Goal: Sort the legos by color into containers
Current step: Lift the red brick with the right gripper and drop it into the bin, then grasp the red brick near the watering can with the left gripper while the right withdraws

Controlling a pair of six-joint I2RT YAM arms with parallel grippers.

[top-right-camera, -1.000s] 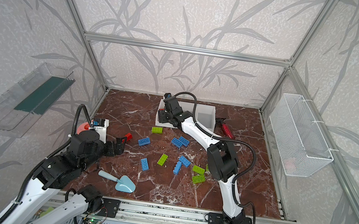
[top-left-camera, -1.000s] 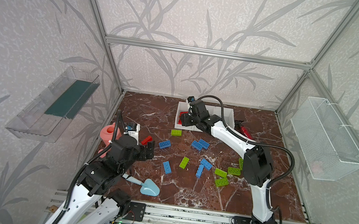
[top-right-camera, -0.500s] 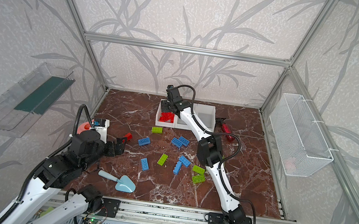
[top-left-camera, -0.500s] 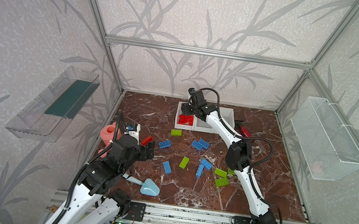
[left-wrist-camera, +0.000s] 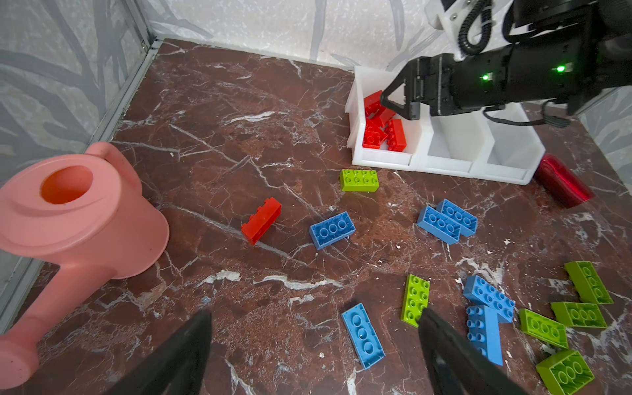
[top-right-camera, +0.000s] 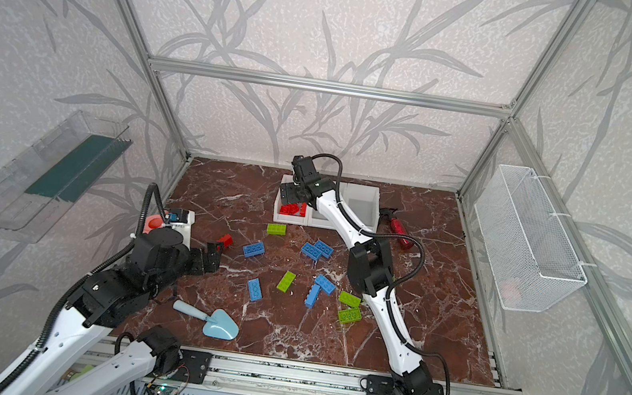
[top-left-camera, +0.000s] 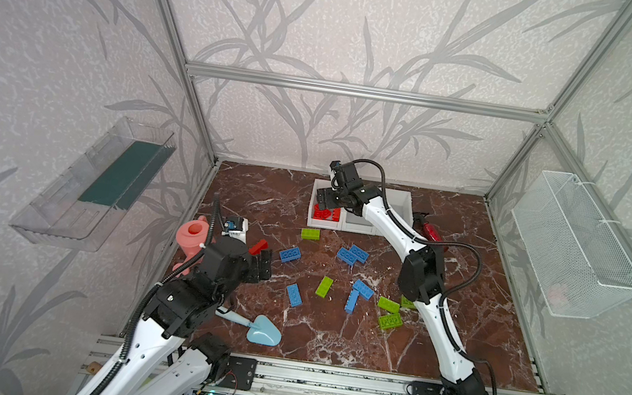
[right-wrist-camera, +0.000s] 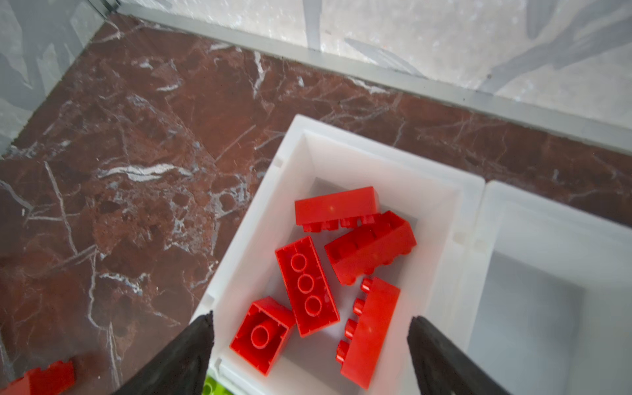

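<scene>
Here, the right tool (right-wrist-camera: 309, 319) hung over the containers (left-wrist-camera: 444, 166), a row of three white bins joined together at the far side of the desk (left-wrist-camera: 222, 119). Its two black fingers (right-wrist-camera: 191, 345) stood wide apart and nothing was between them. Directly under it was the end bin (right-wrist-camera: 342, 160) of the row, the left one in both top views. Five red legos (right-wrist-camera: 306, 285) lay inside this bin, some on their side and some upside down, touching each other.

The left tool (left-wrist-camera: 314, 314) was over the left part of the desk. It was also wide, with nothing held. One more red brick (left-wrist-camera: 261, 220) lay on its side on the desk, between the pink watering can (left-wrist-camera: 78, 212) and a blue brick (left-wrist-camera: 331, 229), touching neither. A green brick (left-wrist-camera: 359, 179) lay close in front of the bin with the red ones, apart from it. Two blue bricks (left-wrist-camera: 446, 220) lay side by side, touching, near the middle of the desk. More blue legos (left-wrist-camera: 489, 297) and green legos (left-wrist-camera: 578, 314) were scattered nearer to the front edge, some of them touching. In both top views a part of this group was beside the right arm. A red bottle (left-wrist-camera: 561, 186) lay just beside the other end of the row. A light blue trowel (top-left-camera: 262, 331) lay near the front edge, close to the left arm.
</scene>
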